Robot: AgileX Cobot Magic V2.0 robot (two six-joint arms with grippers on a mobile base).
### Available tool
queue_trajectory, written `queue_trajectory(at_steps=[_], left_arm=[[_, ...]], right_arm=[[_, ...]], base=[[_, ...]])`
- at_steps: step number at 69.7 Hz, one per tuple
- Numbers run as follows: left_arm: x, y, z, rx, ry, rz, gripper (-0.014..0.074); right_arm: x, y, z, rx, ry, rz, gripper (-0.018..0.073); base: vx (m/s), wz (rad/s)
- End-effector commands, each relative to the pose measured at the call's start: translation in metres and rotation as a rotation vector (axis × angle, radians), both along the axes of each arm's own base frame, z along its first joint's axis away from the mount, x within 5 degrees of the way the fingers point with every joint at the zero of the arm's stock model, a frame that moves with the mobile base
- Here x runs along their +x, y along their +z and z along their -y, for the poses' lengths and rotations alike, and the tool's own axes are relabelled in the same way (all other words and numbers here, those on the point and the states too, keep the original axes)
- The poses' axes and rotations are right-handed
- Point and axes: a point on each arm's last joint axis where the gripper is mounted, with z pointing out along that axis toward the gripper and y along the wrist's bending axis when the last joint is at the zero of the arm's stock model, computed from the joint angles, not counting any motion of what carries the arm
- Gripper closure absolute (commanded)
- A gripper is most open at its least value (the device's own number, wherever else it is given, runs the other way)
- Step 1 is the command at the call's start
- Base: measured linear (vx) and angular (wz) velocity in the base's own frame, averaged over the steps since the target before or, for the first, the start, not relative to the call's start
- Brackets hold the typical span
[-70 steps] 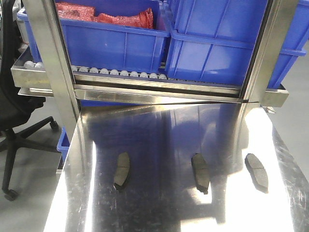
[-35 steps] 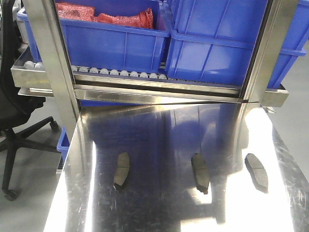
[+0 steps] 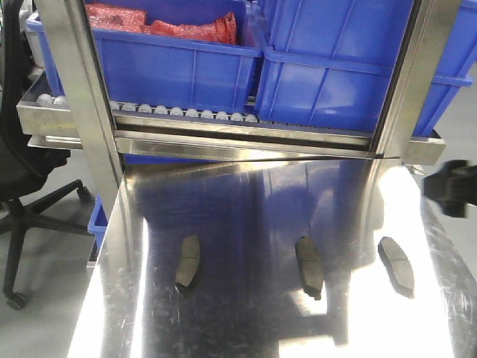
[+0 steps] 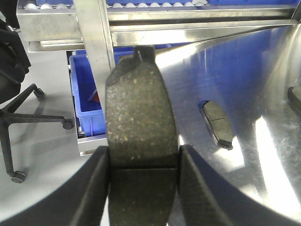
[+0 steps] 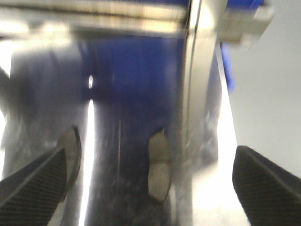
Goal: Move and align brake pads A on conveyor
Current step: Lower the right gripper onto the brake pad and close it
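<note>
Pinching a gritty curved brake pad (image 4: 141, 113), left gripper (image 4: 144, 156); right gripper (image 5: 150, 155) spread wide.

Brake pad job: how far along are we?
Done: nothing shown; the conveyor is in view. In hand: the left gripper is shut on one brake pad. Left: the left pad, middle pad and right pad lie on the steel table; the right gripper, jaws open, is empty.

No writing, label, brand, number or sign can be read in any view. The blue bins (image 3: 186, 71), the steel rack (image 3: 238, 140) and the close-up brake pad (image 4: 141, 117) are seen unmarked. The right wrist view is blurred.
</note>
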Motion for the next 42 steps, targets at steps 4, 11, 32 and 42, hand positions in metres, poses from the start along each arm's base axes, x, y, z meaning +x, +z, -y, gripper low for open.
queue_trajectory(at_steps=[4,11,32,42], left_arm=[[0.002,0.016,0.001,-0.023,-0.015,0.114,0.0603],[0.002,0.016,0.001,-0.023,-0.015,0.114,0.0603],[0.002,0.016,0.001,-0.023,-0.015,0.114,0.0603],[0.002,0.016,0.001,-0.023,-0.015,0.114,0.0603]], right_arm=[[0.039,-0.004,-0.002,0.003,0.015,-0.091,-0.0133],[0.061,-0.019,-0.002,0.001,0.021,-0.193,-0.0104],[0.102,-0.074,-0.002,-0.002,0.028,-0.408,-0.0058],[0.108,-0.097,-0.003,-0.002,0.03,-0.493,-0.0054]], base=[[0.0,0.0],[0.0,0.0],[0.0,0.0],[0.0,0.0]])
